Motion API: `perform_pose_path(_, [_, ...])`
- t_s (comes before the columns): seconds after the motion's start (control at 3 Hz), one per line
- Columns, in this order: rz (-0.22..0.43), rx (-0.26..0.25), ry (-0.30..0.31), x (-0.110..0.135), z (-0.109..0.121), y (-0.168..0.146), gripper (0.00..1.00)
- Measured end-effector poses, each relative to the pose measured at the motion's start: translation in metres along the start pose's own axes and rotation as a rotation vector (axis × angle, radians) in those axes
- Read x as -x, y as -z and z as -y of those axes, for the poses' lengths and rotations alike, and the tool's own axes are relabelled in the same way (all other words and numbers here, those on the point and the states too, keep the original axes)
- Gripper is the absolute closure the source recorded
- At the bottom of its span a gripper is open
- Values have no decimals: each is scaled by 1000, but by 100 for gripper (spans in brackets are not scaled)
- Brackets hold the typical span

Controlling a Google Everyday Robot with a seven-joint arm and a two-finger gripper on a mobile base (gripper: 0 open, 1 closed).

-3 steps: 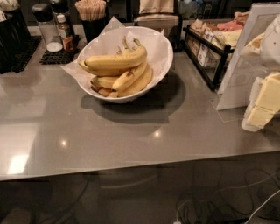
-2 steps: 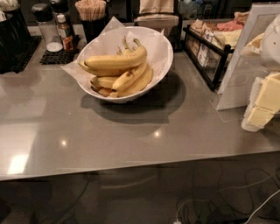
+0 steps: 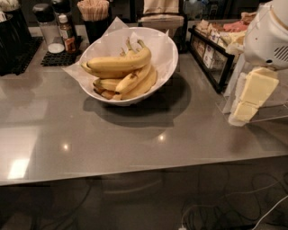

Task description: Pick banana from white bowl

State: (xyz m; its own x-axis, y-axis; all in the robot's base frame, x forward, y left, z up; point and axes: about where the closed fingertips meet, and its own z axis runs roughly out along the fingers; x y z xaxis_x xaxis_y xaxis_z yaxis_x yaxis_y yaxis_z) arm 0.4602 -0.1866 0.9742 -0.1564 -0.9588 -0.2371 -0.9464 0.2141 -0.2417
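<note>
The white bowl stands on the grey counter at the back centre, lined with crinkled white paper. The banana, long, curved and clean yellow, lies across the top of the pile with its dark stem tip pointing up right. Shorter bananas with brown spots lie under it. My gripper, pale yellow under a white arm housing, hangs at the right edge of the view, to the right of the bowl, apart from it and holding nothing.
A black wire rack of packets stands right of the bowl, behind my gripper. A shaker and a sauce bottle on a black mat and a cup of stirrers stand at the back left. The counter's front edge runs across the lower view.
My gripper has moved a little to the left, toward the bowl, and more of the arm housing shows. The bowl and bananas have not moved.
</note>
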Motion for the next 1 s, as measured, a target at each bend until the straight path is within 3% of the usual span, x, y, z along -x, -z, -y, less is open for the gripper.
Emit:
perform_pose_path(0.67, [28,-26,-5,2,12,3,0])
perform_pose_path(1.0, [110,-43,106,42,34,7,0])
